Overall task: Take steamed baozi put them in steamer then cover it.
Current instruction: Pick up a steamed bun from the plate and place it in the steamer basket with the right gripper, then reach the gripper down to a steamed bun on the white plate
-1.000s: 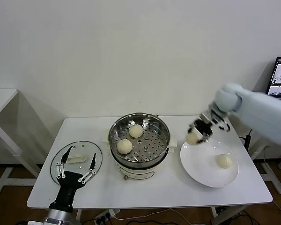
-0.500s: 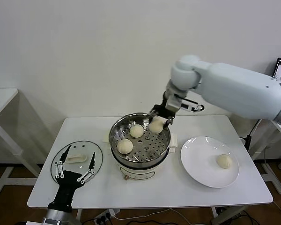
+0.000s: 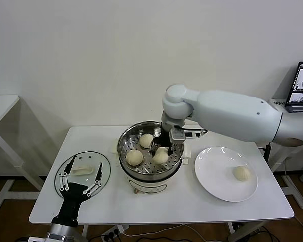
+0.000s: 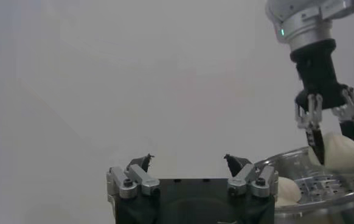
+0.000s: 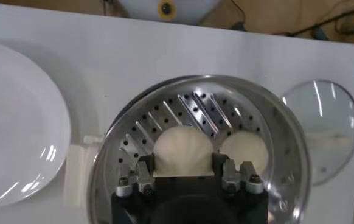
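Observation:
The steamer (image 3: 150,169) stands mid-table, with two baozi lying on its perforated tray, one at the back (image 3: 146,140) and one at the front left (image 3: 135,158). My right gripper (image 3: 160,150) is down inside the pot, shut on a third baozi (image 3: 161,157) low over the tray. The right wrist view shows that baozi (image 5: 183,146) between the fingers (image 5: 143,170), with a neighbouring bun (image 5: 245,151) beside it. A fourth baozi (image 3: 241,173) lies on the white plate (image 3: 217,176). The glass cover (image 3: 73,185) lies flat at the table's left. My left gripper (image 3: 81,177) hovers over it, open and empty.
The white plate sits right of the steamer, close to its side handle. A laptop (image 3: 301,85) stands at the far right beyond the table. A second white table (image 3: 0,108) is at the far left. The wall is close behind the table.
My right gripper carried a baozi from above the plate leftwards over the steamer, then lowered it into the pot. The left arm has stayed still.

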